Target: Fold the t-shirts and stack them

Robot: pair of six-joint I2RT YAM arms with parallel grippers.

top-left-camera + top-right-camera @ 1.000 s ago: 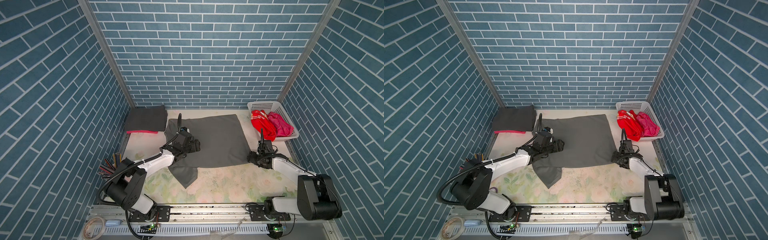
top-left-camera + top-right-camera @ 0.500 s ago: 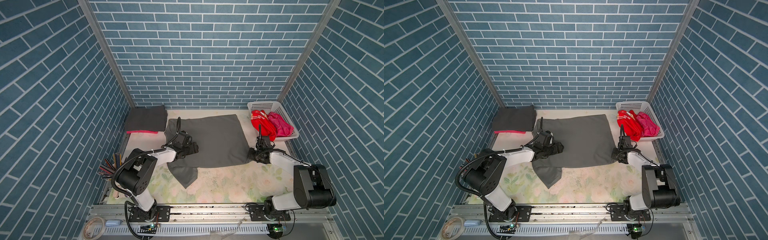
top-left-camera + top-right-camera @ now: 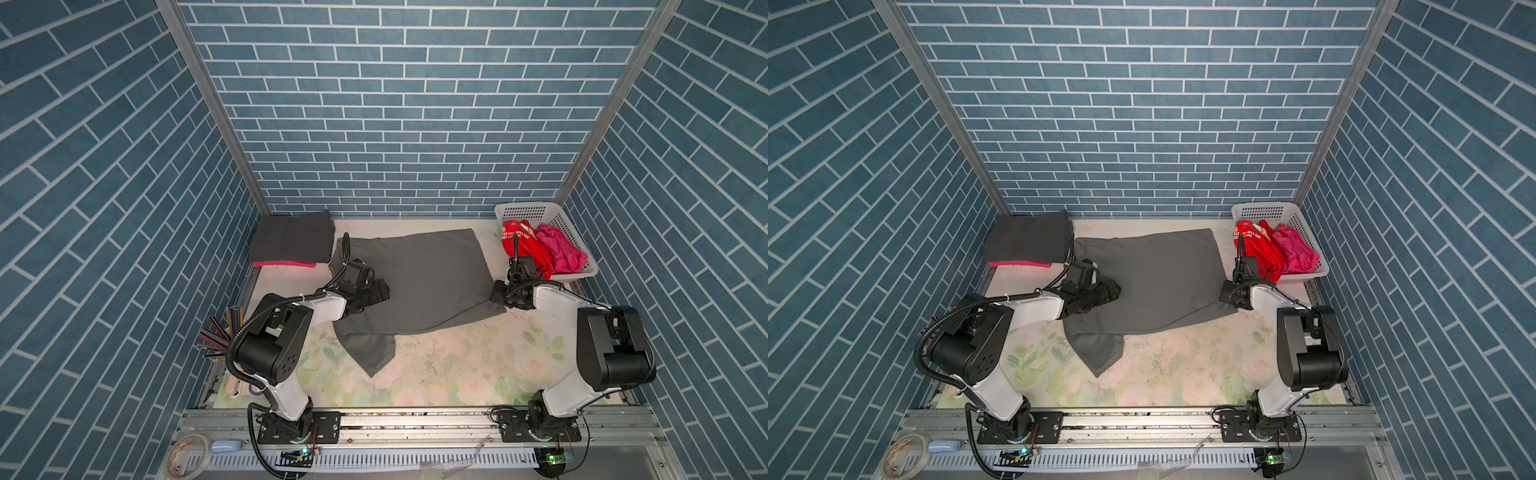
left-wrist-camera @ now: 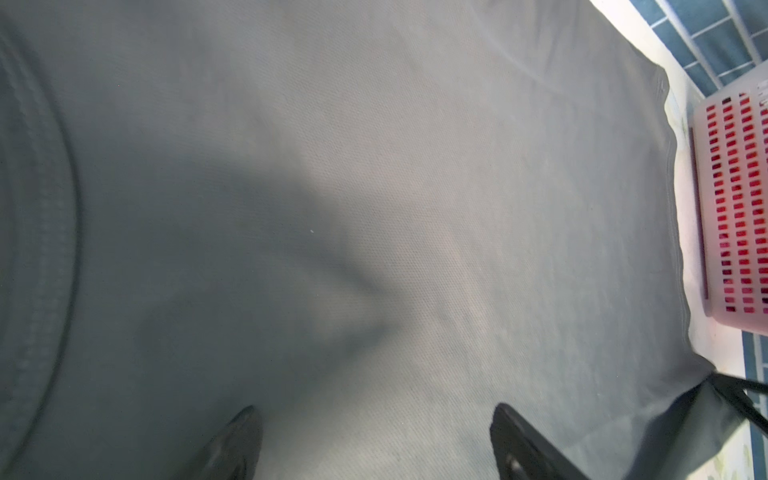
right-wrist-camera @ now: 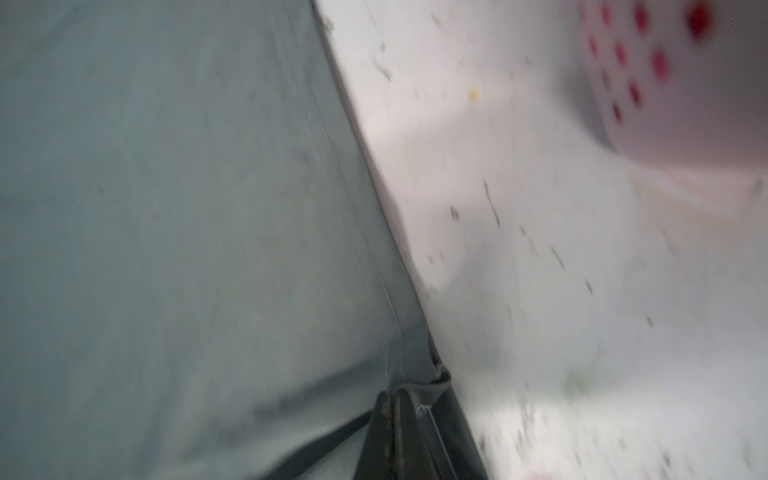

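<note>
Grey t-shirt (image 3: 415, 282) lies spread across the middle of the desk (image 3: 457, 374), one sleeve pointing toward me — flat, so it can be folded. My right hand (image 5: 399, 411) is clamped on its hem corner near the basket (image 3: 525, 206), I judge to carry that edge over. My left hand (image 4: 374, 419) is wide open and holds nothing, low over the cloth near the collar — probably to pin it. A charcoal shirt (image 3: 293, 241) lies folded on a folded pink shirt (image 3: 284, 264) in the far left corner. A red shirt (image 3: 521, 245) and a loose pink shirt (image 3: 561, 253) wait in the basket.
</note>
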